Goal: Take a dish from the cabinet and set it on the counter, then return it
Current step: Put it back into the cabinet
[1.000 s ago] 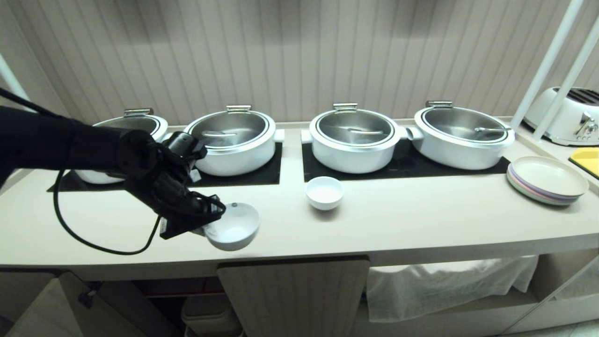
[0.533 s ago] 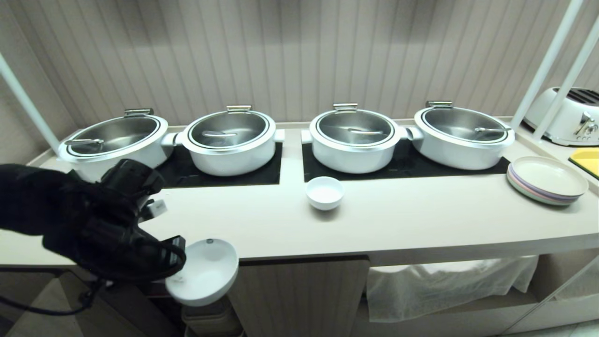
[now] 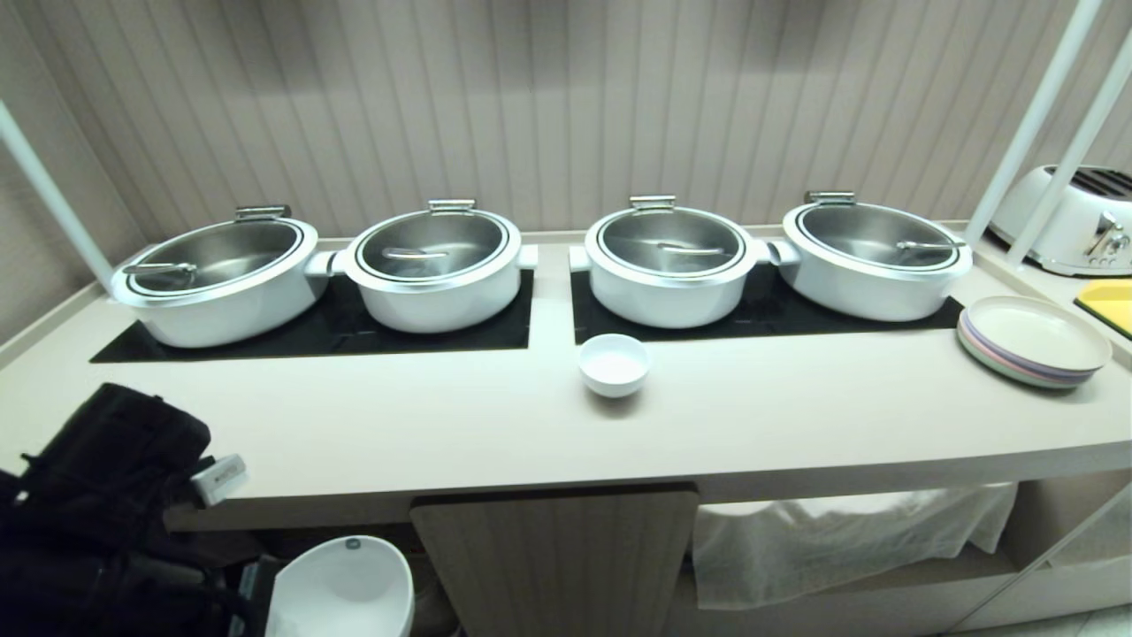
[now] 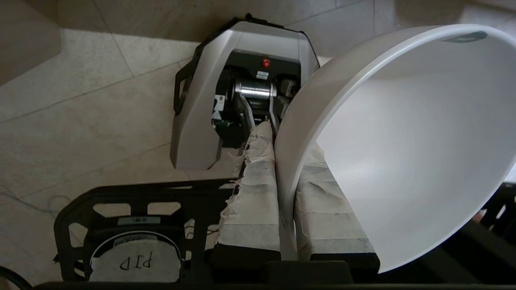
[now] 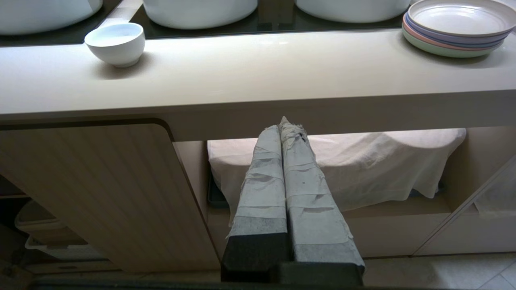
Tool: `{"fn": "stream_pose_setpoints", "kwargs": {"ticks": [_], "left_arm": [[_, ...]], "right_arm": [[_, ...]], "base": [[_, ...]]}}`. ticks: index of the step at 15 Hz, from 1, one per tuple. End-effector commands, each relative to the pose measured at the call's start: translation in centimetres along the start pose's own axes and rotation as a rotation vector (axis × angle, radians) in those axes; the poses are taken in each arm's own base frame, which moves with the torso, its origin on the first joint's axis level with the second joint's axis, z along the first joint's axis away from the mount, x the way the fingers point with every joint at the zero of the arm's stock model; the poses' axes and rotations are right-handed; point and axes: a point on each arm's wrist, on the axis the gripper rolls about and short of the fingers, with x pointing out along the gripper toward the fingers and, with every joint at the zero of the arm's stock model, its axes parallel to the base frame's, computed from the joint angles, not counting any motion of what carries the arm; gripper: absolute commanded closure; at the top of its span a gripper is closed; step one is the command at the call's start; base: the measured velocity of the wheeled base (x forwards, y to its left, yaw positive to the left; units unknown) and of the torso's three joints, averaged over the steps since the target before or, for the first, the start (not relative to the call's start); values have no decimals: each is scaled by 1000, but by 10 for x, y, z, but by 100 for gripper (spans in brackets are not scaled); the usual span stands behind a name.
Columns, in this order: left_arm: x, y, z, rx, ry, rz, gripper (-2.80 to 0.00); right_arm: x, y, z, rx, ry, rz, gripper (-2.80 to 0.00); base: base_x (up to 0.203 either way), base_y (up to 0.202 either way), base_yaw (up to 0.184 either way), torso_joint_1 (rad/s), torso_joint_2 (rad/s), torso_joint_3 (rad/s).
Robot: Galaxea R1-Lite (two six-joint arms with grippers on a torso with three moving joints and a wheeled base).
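Head view: in front of the counter (image 3: pixel 531 425) edge, lower left of frame, my left gripper (image 3: pixel 252 593) carries the dish (image 3: pixel 340 588) toward the open cabinet (image 3: pixel 553 557). Left wrist view: padded fingers (image 4: pixel 252 201) pinch its rim, which I judge stiff, slick, breakable ceramic. Right wrist view: right gripper (image 5: pixel 284 125) closed, empty.

dish (image 3: pixel 340 588) white (dark dot) | counter (image 3: pixel 495 425) cream-beige | cabinet (image 3: pixel 557 557) beige, ribbed | plates (image 3: pixel 1033 341) pastel

Dish (image 3: pixel 340 588) in left tool (image 4: pixel 284 193), from over counter (image 3: pixel 495 425) out in front of its edge.
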Motion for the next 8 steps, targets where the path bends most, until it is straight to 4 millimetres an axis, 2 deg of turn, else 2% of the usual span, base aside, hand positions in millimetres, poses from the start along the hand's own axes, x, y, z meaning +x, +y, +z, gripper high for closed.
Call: {"fn": "stream_pose_setpoints", "kwargs": {"ticks": [1,8], "left_arm": [[-6,4,-21,35,-10,-22,0],[-6,20,-53,58,1,-24,0]], "right_arm": [[0,0,0,0,-1,0,0],[0,0,0,0,-2,0,0]], "base": [[0,0,0,0,0,0],[0,0,0,0,0,0]]}}
